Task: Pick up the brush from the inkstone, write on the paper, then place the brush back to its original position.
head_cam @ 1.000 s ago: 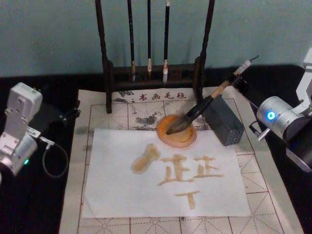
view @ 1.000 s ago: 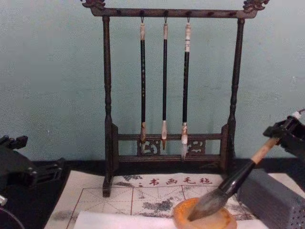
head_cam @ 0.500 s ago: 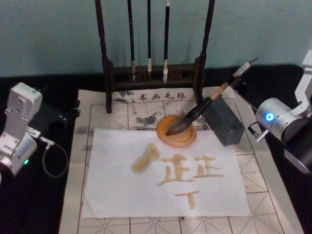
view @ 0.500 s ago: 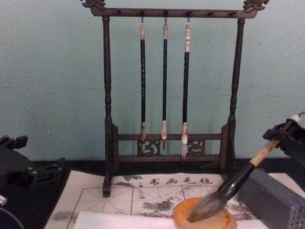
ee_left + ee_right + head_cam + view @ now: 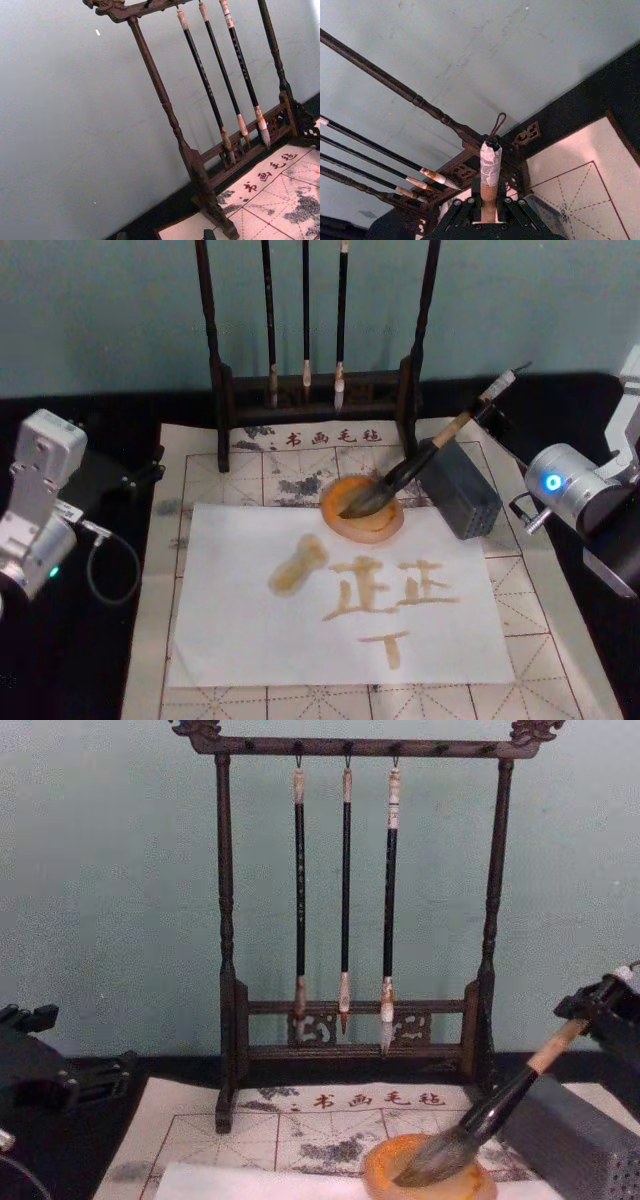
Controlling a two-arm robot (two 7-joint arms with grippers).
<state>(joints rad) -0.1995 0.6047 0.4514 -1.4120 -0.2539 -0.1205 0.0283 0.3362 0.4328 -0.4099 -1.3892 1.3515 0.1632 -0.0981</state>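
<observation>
Brush [image 5: 400,474] tuft resting in inkstone [image 5: 362,512] | my right end effector [image 5: 489,204] clamps its handle top | left end effector open

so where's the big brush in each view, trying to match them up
Head view: the brush slants from the inkstone up and right, across the grey block's top.
Chest view: lower right, tuft in the dish.
Right wrist view: its taped handle end stands centre, in the right gripper.
Left wrist view: absent.
Shared landmark: the brush rack.
</observation>
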